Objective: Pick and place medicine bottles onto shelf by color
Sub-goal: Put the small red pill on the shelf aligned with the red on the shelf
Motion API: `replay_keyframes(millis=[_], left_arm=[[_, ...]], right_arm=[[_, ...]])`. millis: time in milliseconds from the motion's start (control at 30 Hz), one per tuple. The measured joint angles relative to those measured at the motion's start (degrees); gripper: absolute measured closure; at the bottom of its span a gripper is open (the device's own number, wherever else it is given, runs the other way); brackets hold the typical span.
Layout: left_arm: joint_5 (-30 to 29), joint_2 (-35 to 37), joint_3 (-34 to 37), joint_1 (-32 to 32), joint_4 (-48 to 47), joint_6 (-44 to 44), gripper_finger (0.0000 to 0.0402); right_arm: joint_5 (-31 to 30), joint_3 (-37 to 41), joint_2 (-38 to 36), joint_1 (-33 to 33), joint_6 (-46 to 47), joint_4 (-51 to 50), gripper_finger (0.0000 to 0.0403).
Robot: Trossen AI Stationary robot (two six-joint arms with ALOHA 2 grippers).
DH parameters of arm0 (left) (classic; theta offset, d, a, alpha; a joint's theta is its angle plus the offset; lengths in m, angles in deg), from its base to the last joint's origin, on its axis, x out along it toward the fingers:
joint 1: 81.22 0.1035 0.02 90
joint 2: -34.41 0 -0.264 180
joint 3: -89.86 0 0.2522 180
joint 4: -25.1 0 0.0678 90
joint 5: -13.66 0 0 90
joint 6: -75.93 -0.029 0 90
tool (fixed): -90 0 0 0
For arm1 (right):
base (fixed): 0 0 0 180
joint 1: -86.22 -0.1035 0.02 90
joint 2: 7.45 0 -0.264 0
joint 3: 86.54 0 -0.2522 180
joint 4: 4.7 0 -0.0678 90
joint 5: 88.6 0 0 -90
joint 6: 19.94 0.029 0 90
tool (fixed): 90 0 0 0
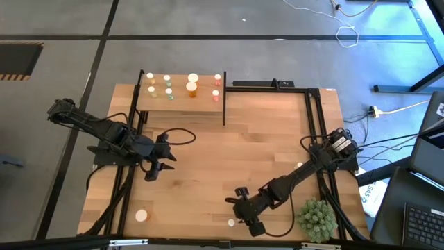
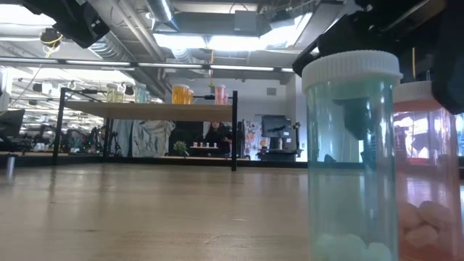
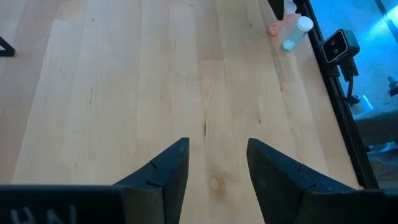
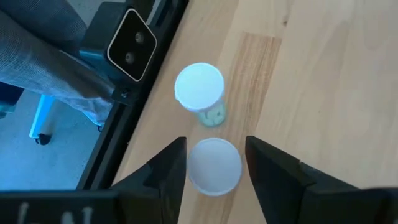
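Right wrist view | right hand [image 4: 211, 163] part-open, fingers flanking reddish bottle [image 4: 214, 165] | grip unclear

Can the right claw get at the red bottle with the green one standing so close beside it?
Probably yes: the right claw already straddles the red bottle's cap from above, and the green bottle stands just outside its fingers.

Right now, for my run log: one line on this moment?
right fingers: straddling capped bottle at near edge | left fingers: open, empty over table | shelf: bottles sorted
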Motion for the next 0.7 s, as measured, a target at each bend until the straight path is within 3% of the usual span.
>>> replay_keyframes(millis=[700], left_arm=[[0.00, 0.02, 0.00, 0.02, -0.01, 0.07, 0.0246]], right_arm=[[-1.14, 0.00, 0.00, 0.02, 6.28, 0.26, 0.0275]])
